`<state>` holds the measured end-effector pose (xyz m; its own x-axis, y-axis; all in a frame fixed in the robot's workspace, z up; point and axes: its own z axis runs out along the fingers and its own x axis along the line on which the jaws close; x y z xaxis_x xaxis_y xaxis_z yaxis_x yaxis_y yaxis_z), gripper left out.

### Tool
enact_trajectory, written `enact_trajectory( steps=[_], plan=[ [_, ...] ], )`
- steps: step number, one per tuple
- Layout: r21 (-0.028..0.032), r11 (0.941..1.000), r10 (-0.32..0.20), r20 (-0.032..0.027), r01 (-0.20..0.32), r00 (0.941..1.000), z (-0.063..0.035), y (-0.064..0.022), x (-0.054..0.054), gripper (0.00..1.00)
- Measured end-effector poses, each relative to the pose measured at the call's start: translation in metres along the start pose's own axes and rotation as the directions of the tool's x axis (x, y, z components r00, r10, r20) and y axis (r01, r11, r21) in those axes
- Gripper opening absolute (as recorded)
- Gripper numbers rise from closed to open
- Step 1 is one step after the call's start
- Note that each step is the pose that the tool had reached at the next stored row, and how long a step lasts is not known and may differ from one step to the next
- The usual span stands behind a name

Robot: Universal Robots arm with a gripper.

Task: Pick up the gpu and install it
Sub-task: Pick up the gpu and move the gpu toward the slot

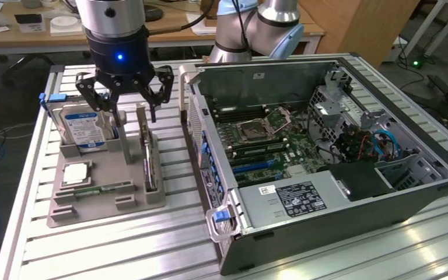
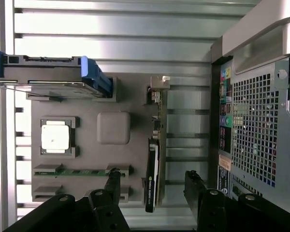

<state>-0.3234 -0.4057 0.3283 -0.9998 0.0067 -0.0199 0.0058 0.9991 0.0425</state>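
The gpu (image 1: 147, 153) stands on edge in a slot of the grey holder (image 1: 111, 169), a thin dark card with its silvery bracket at the far end. From the wrist it shows edge-on, gpu (image 2: 154, 159). My gripper (image 1: 130, 111) hangs just above the card's far half, open. In the wrist view the gripper (image 2: 153, 178) has one black finger on each side of the card's edge, clear of it, with nothing held. The open computer case (image 1: 325, 146) lies to the exterior view's right, its motherboard and blue slots (image 1: 259, 166) exposed.
On the same holder stand a silver hard drive with a blue label (image 1: 84, 125), a square processor (image 1: 76, 174) and a green memory stick (image 1: 100, 189). The case's rear panel (image 2: 253, 130) is close beside the holder. A slatted aluminium table (image 1: 115, 245) carries everything.
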Motion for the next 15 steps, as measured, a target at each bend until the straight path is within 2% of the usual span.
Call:
enact_trajectory(
  steps=[13,15],
  plan=[
    [-0.0004,1.0,0.0,0.0001,0.0,1.0,0.0112,-0.0005,0.0,0.65],
    [-0.0003,1.0,0.0,0.0022,0.0,1.0,0.013,-0.0006,0.0,0.65]
  ],
)
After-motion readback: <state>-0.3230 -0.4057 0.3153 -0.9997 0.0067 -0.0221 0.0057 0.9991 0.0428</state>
